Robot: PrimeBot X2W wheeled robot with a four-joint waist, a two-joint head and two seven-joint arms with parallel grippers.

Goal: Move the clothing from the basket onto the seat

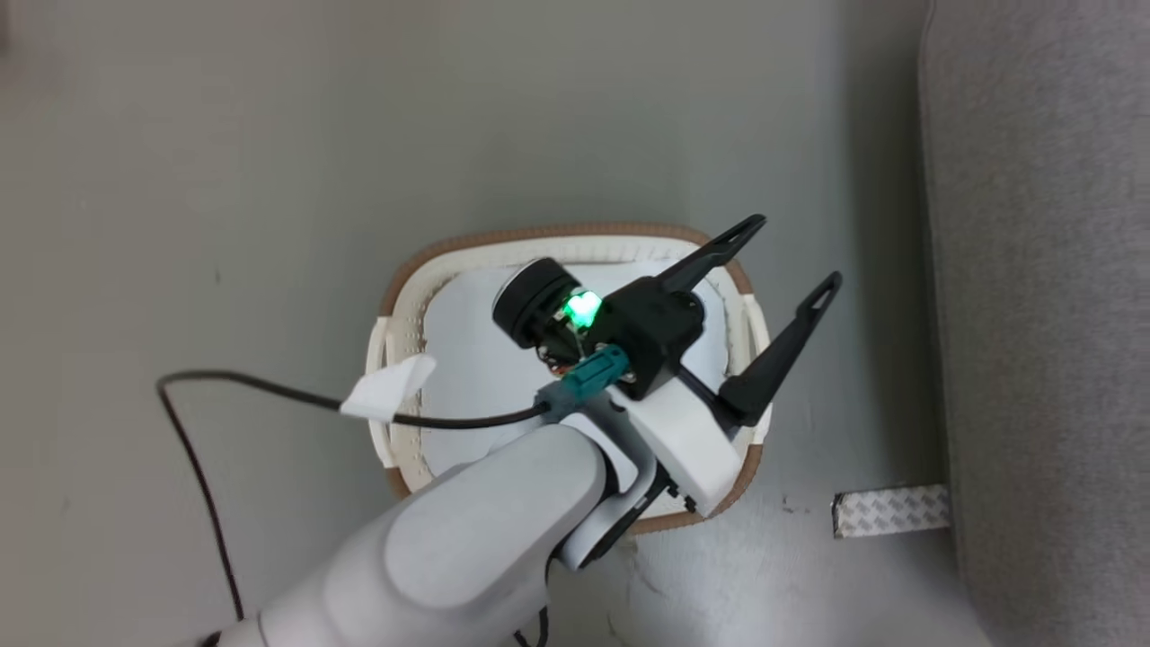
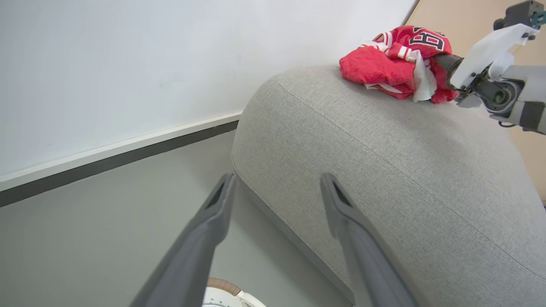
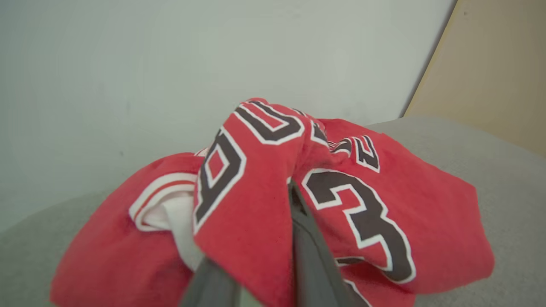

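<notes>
The red jersey-like clothing (image 2: pixel 379 66) lies bunched on top of the light grey seat (image 2: pixel 384 170), far from the basket. My right gripper (image 2: pixel 443 64) is at its right side. In the right wrist view the clothing (image 3: pixel 256 204) drapes over my right gripper (image 3: pixel 264 221), with a fold pinched between the fingers, resting on the seat (image 3: pixel 490 157). My left gripper (image 1: pixel 798 250) hangs open over the basket (image 1: pixel 557 235), holding nothing. Its fingers (image 2: pixel 222 213) point toward the seat's edge, and the basket rim (image 2: pixel 222 285) shows below them.
A plain white cloth (image 1: pixel 476 359) lines the basket. A black cable (image 1: pixel 252 386) with a white tag (image 1: pixel 391 388) loops from my left wrist above the grey floor. A strip of tape (image 1: pixel 889 510) lies by the seat (image 1: pixel 1042 270). A white wall with a dark baseboard (image 2: pixel 119 149) stands behind.
</notes>
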